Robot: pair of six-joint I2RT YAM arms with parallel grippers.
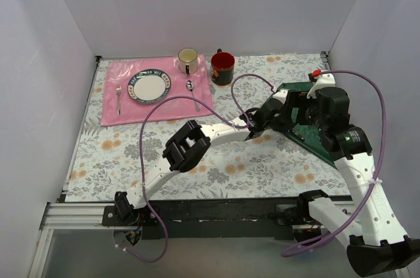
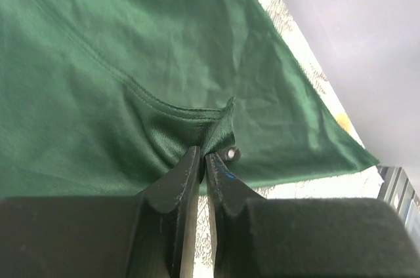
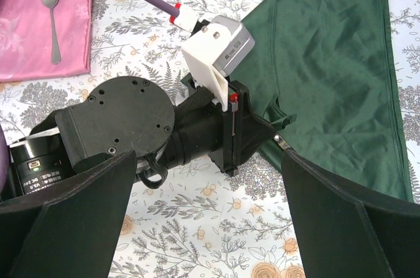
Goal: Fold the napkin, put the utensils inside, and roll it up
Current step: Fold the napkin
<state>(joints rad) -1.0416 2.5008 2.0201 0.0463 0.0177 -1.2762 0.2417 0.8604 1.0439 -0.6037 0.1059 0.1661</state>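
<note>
**Containers.** A cream ceramic mug (image 1: 188, 60) and a round white plate with a dark patterned rim (image 1: 149, 88) stand on the pink rectangular placemat (image 1: 164, 111). What the mug holds cannot be told. A small silver fork (image 1: 119, 99) and a silver spoon (image 1: 191, 91) flank the plate. A dark mug with a red interior (image 1: 222, 67) stands on the floral-patterned counter (image 1: 262, 166), just beside the placemat's right edge.

**Arms.** The left arm reaches low across the counter to the dark green cloth napkin (image 1: 308, 139), which lies spread at the right side. The left claw (image 2: 203, 160), nearly shut, pinches a raised pleat of the napkin's hemmed edge. The right claw (image 3: 209, 157) hovers above the left wrist, fingers spread wide, holding nothing.

**Views.** Only the left wrist view shows the pinch closely. The top view hides much of the cloth under both arms.
</note>
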